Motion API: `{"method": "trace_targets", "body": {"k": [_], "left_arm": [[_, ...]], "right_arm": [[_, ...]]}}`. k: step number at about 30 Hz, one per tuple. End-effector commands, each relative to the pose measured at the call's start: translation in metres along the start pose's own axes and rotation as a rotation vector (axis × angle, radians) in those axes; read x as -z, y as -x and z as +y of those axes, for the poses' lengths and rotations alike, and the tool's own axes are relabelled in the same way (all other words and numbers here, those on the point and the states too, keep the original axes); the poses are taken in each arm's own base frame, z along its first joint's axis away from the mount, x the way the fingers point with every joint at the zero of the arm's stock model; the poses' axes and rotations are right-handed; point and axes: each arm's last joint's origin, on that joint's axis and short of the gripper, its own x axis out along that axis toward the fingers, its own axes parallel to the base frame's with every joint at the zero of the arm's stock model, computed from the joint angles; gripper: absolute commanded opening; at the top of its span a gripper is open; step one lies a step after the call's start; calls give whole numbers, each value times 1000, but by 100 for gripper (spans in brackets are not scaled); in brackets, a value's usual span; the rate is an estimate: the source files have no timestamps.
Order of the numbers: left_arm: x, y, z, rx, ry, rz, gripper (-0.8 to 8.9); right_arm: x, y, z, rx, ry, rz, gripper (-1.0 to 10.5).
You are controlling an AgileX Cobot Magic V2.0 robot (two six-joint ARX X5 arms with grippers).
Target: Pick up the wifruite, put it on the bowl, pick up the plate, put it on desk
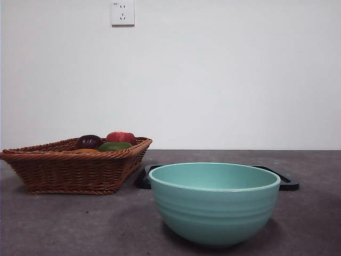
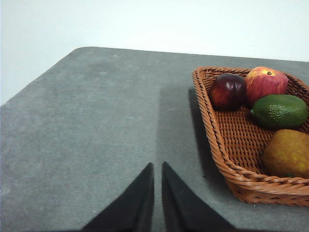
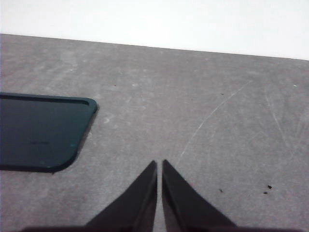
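The wifruite (image 2: 288, 153), a dull brown-orange oval, lies in the wicker basket (image 2: 218, 145) at its near corner. Only its top (image 1: 85, 151) shows over the basket rim in the front view. The mint-green bowl (image 1: 214, 202) stands empty on the desk (image 1: 53, 224), near the camera. Behind it lies the flat black plate (image 1: 285, 183), whose rounded corner (image 3: 38, 130) shows in the right wrist view. My left gripper (image 2: 158, 166) hovers shut over bare desk beside the basket. My right gripper (image 3: 160, 164) is shut above the desk, to one side of the plate. Neither arm shows in the front view.
The basket (image 1: 69, 170) sits at the left and also holds a dark purple fruit (image 2: 228, 90), a red fruit (image 2: 266, 83) and a green one (image 2: 280, 110). A white wall with a socket (image 1: 122, 13) stands behind the desk.
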Motion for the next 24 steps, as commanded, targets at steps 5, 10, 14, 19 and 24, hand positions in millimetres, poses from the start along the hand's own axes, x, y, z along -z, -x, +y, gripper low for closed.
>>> {"method": "trace_targets", "body": {"k": [5, 10, 14, 19, 24], "left_arm": [[7, -2, 0, -3, -7, 27, 24], [7, -2, 0, -3, -7, 27, 24], [7, -2, 0, -3, -7, 27, 24], [7, -2, 0, -3, -7, 27, 24], [7, -2, 0, -3, -7, 27, 24]], "right_arm": [[0, 0, 4, -39, -16, -16, 8], [0, 0, 6, -61, -12, -16, 8], [0, 0, 7, -69, -11, -16, 8], [0, 0, 6, -69, -11, -17, 8], [0, 0, 6, -68, -11, -17, 8]]}}
